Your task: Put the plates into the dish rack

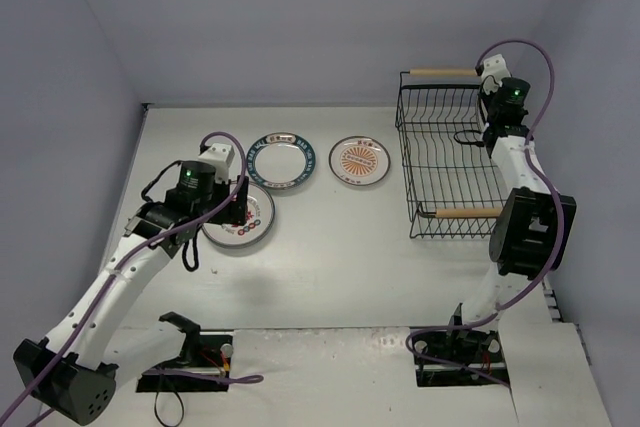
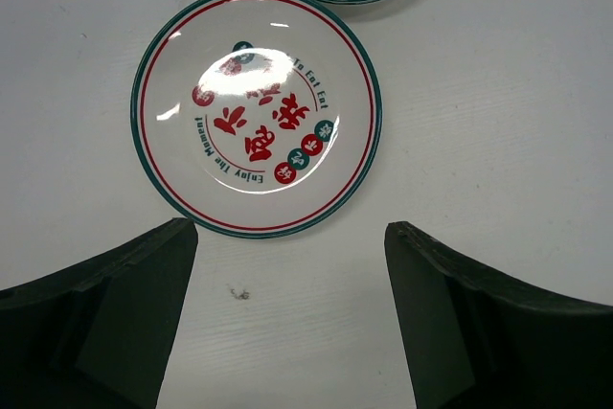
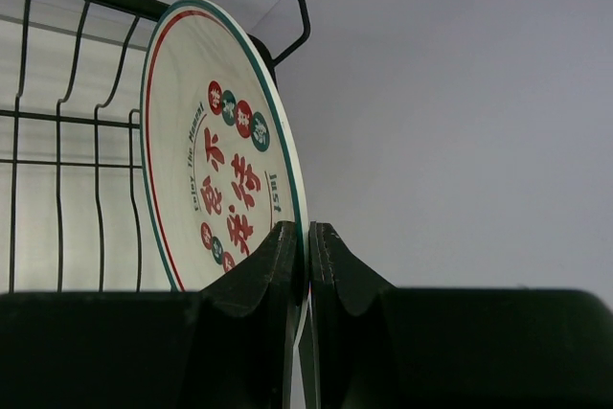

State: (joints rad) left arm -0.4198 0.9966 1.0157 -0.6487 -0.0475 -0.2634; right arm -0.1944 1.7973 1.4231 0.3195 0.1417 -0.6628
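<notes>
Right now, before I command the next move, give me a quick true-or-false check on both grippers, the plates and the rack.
1. The right gripper is shut on a round white plate with red characters, held on edge by the far wooden handle of the black wire dish rack. True.
2. The left gripper is shut on a plate. False: it is open above a second red-character plate lying flat on the white table.
3. Three plates lie flat on the table. True: that one, the teal-rimmed plate and the orange-sunburst plate.
4. The orange-sunburst plate stands in the rack. False: it lies on the table beside it.
</notes>
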